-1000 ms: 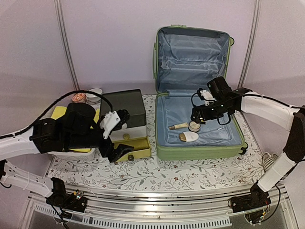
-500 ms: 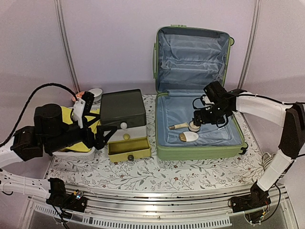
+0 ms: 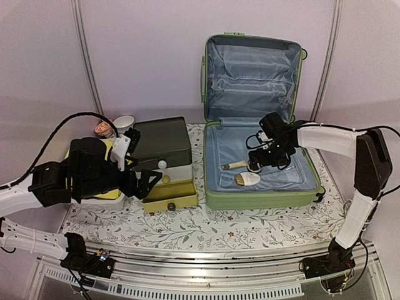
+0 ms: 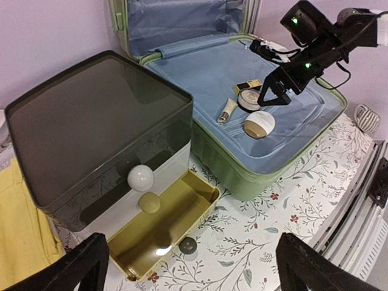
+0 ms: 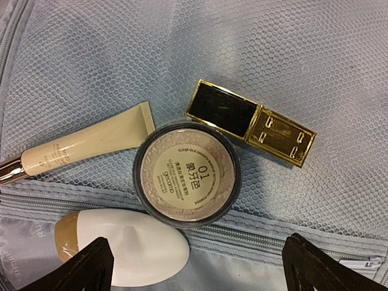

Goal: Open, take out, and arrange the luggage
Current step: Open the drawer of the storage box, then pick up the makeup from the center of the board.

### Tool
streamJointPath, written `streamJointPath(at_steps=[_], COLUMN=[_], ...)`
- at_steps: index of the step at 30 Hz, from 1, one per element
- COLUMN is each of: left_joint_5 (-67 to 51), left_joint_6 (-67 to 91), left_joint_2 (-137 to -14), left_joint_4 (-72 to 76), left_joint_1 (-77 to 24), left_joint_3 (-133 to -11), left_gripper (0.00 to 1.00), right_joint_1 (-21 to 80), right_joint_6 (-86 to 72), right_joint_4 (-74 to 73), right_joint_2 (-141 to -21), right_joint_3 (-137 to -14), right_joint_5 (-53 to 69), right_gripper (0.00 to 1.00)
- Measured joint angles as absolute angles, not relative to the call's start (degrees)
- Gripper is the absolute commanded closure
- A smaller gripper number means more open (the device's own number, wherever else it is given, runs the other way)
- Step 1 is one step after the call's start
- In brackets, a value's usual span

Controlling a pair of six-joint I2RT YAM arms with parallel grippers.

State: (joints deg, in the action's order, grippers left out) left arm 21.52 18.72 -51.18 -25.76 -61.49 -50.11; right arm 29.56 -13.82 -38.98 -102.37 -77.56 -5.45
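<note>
Jaws spread wide both sides; right pair over the powder jar (image 5: 187, 176) in the luggage (image 3: 262, 200), floral worktop (image 3: 206, 234) beneath, pale walls (image 3: 144, 56) close behind.

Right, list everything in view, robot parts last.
suitcase: one, light green, blue lining, open, on the right
tube: one, cream, in suitcase
jar: one, clear-lidded, beige, beside tube
case: one, gold and black, beside jar
oval thing: one, white and tan, near jar
drawer box: one, dark lid, white body, left of suitcase
drawer: one, yellow, pulled out of box
cup: one, white, behind box
cloth: one, white floral, under suitcase and box
left gripper: one, black, open, near drawer
right gripper: one, black, open, above jar
</note>
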Motion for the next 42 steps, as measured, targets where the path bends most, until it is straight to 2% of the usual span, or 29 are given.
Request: streamJointPath(at_steps=[1,5,6,13,22,26,31,35,39,42], left_joint_5=[21.23,19.44,18.52,14.15,11.60,10.81,9.82,9.30,8.56,7.99], left_joint_6=[18.72,18.48,18.24,16.03,13.69,13.50,13.32,12.99,12.56,12.38], left_joint_2=[-51.35,-51.96,-52.05,-52.66,-54.11,-54.11,-54.11,-54.19,-54.83,-55.18], left_joint_4=[-25.76,-25.71,-25.67,-25.56,-25.61,-25.61,-25.61,-25.61,-25.56,-25.58], left_joint_1=[-60.58,-55.77,-54.24,-48.42,-45.93,-45.17,-43.99,-43.09,-42.57,-42.39], left_joint_3=[-50.11,-50.35,-50.54,-53.43,-55.22,-55.22,-55.22,-55.22,-55.22,-55.22], left_gripper=[0.02,0.02,0.02,0.02,0.02,0.02,0.02,0.02,0.02,0.02], right_joint_1=[29.56,29.56,29.56,29.56,29.56,29.56,29.56,29.56,29.56,29.56], right_joint_6=[-13.58,-12.64,-12.60,-12.67,-12.86,-12.86,-12.93,-13.02,-13.06,-12.97], right_joint_4=[-38.59,-37.63,-37.43,-36.97,-36.64,-36.62,-36.51,-36.49,-36.38,-36.38], right_joint_2=[-102.54,-103.77,-104.20,-107.59,-110.98,-112.79,-114.45,-114.96,-114.96,-114.83], right_joint_3=[-77.56,-77.58,-77.58,-78.52,-82.65,-84.18,-85.32,-85.69,-85.86,-85.86], right_joint_5=[-5.45,-5.50,-5.52,-5.74,-6.20,-7.11,-8.05,-8.32,-8.29,-8.29], right_gripper=[0.02,0.18,0.20,0.21,0.16,0.16,0.22,0.33,0.38,0.38])
